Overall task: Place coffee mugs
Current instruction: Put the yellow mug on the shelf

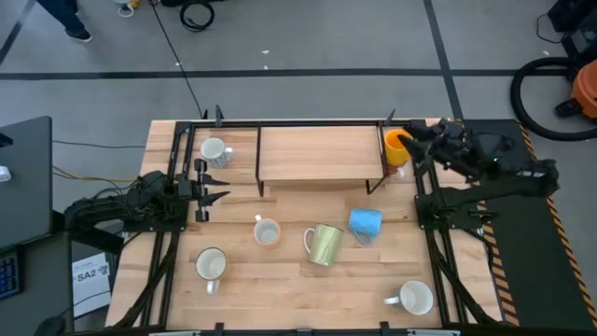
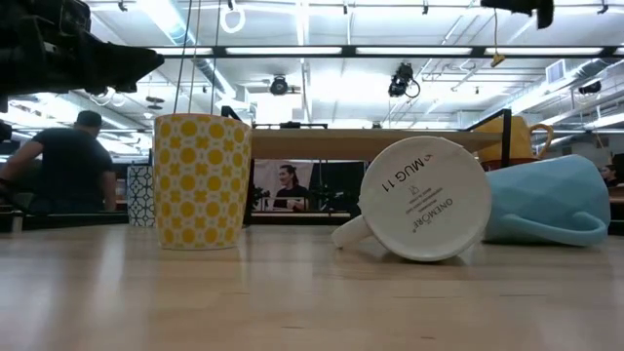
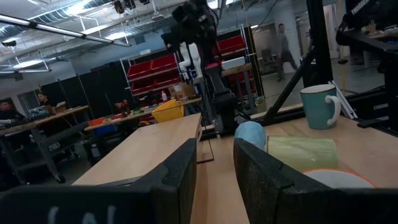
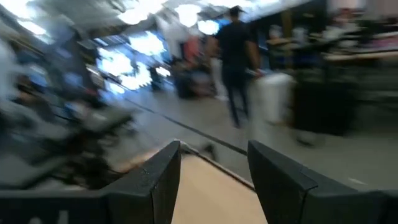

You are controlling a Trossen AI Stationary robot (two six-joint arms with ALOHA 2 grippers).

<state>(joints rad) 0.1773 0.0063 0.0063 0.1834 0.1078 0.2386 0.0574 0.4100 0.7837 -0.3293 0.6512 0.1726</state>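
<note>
Several coffee mugs are on the wooden table (image 1: 298,299). A patterned white one (image 1: 213,149) stands far left, and three with white insides (image 1: 268,231) (image 1: 210,265) (image 1: 413,299) stand nearer. The pale yellow-green mug (image 1: 325,244) and the light blue mug (image 1: 365,224) lie on their sides. An orange-yellow mug (image 1: 397,147) stands by the right end of the wooden shelf (image 1: 317,154). My right gripper (image 1: 417,142) (image 4: 214,180) hovers open just right of the orange-yellow mug, with nothing between its fingers. My left gripper (image 1: 219,194) (image 3: 214,177) waits open at the table's left.
The low view shows a yellow dotted mug (image 2: 202,180) upright and a mug's white base (image 2: 424,200) facing the camera. Black frame rails (image 1: 173,243) run along both table sides. People stand in the room beyond. Bare wood lies along the near edge.
</note>
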